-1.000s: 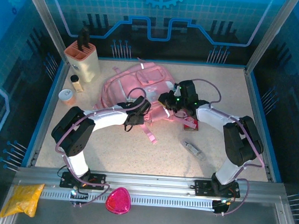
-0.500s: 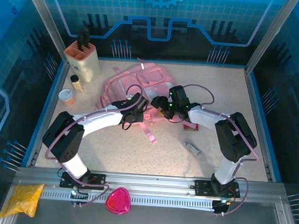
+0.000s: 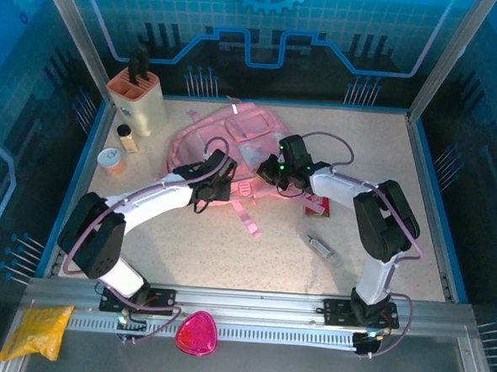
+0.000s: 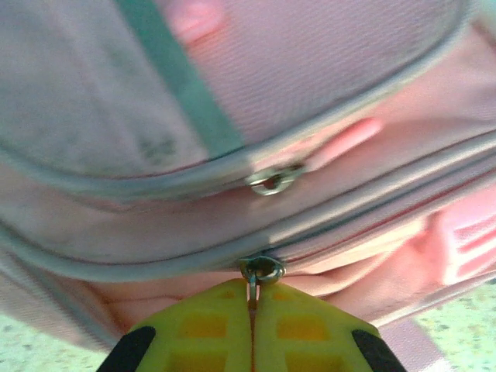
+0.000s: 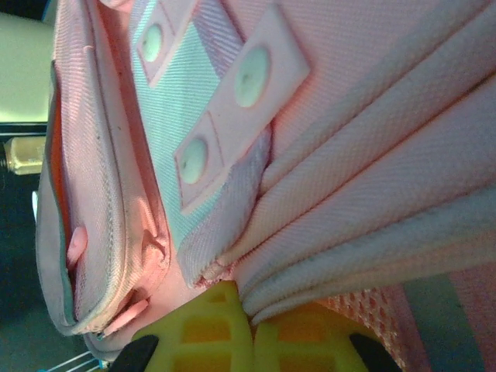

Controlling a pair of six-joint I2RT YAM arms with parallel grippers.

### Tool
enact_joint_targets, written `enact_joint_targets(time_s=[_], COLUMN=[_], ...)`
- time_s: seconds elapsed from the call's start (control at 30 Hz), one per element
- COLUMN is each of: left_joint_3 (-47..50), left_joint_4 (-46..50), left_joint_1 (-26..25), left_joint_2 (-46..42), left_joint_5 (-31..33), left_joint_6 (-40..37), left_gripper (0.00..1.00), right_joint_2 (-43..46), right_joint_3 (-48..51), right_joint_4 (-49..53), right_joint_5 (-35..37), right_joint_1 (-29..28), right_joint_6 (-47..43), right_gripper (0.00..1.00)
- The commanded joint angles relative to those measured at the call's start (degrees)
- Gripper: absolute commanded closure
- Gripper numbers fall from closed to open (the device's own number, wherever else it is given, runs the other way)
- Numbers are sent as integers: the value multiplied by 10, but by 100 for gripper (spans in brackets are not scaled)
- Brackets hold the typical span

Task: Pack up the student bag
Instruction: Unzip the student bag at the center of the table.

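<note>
Nearest, in the top view, a magenta rounded-triangle pouch (image 3: pixel 196 333) is lying on the metal rail (image 3: pixel 307 335) at the near edge. A yellow packet (image 3: pixel 37 330) is sitting off to its left.

On the speckled table (image 3: pixel 185 250), a small grey object (image 3: pixel 321 247) is lying near the right arm (image 3: pixel 381 219), and a red box (image 3: pixel 317 206) is lying just beyond it, beside that arm's forearm. The right arm and the left arm (image 3: pixel 146 205) are both reaching inward to the near edge of the student bag (image 3: pixel 234 139). The bag is lying flat toward the far middle of the table, with a pink strap (image 3: pixel 250 222) trailing toward the near edge.

From above, the fingers are too small to read; the wrist cameras are filling that in. The left wrist camera is showing the left gripper (image 4: pixel 252 298) pressing its yellow fingers together on a metal zipper pull (image 4: pixel 261 270) at the bag's lower zip line. A second slider (image 4: pixel 273 178) is sitting free on the zip above it. The right wrist camera is showing the right gripper (image 5: pixel 249 310) closed too, its fingertips pushing against thick folds of pink fabric below a translucent panel (image 5: pixel 186 101) with white snap patches. Whether any fabric is pinched between them I cannot tell.

Farther back on the left, a small cup (image 3: pixel 111 159), a little bottle (image 3: pixel 127 137) and a beige knife block (image 3: pixel 137 99) are standing beside the bag.
</note>
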State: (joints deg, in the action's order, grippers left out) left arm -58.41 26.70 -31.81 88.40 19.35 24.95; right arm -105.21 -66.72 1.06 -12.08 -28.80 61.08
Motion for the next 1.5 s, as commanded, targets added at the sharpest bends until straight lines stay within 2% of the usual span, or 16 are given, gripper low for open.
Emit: enact_joint_targets(time_s=[0.0,0.13,0.2,0.3,0.4,0.43,0.47,0.53,0.6,0.73,0.93,1.13,1.23,1.27,1.33,1.47], left_joint_3=[26,34,38,37,15,3,-14,-46,-73,-77,-68,-56,-52,-50,-49,-35], left_joint_4=[22,39,37,27,-6,-12,-13,-5,-2,-38,-46,-56,-58,-58,-53,-22], left_joint_1=[48,59,52,12,-49,-65,-77,-82,-85,-101,-102,-103,-104,-103,-103,-104], left_joint_2=[-29,-36,-46,-58,-46,-34,-17,18,42,45,45,35,34,33,31,16], left_joint_5=[28,19,-21,-43,-66,-63,-58,-43,-45,-39,-43,-61,-72,-79,-85,-43], left_joint_6=[-52,-59,-53,-24,19,27,35,53,70,73,67,64,58,52,40,23], left_gripper=[100,100,100,100,100,100,100,100,100,100,100,100,100,100,100,100], right_joint_2=[29,23,9,-23,-57,-69,-84,-101,-83,3,78,45,13,5,-3,-10], right_joint_3=[-12,-37,-71,-129,-180,-201,-223,-256,-237,-126,11,74,47,40,39,18], right_joint_4=[25,35,55,90,117,126,142,176,168,114,52,-69,-62,-57,-70,-29], right_joint_5=[16,-3,-12,-22,-21,-29,-39,-62,-81,-129,-158,-153,-145,-138,-129,-118], right_joint_1=[41,68,79,90,103,106,109,110,107,102,59,10,0,0,4,16], right_joint_6=[-48,-66,-86,-113,-127,-132,-139,-153,-158,-130,-65,32,25,21,16,-23], right_gripper=[100,100,100,100,100,95,86,76,68,57,52,53,56,58,71,90])
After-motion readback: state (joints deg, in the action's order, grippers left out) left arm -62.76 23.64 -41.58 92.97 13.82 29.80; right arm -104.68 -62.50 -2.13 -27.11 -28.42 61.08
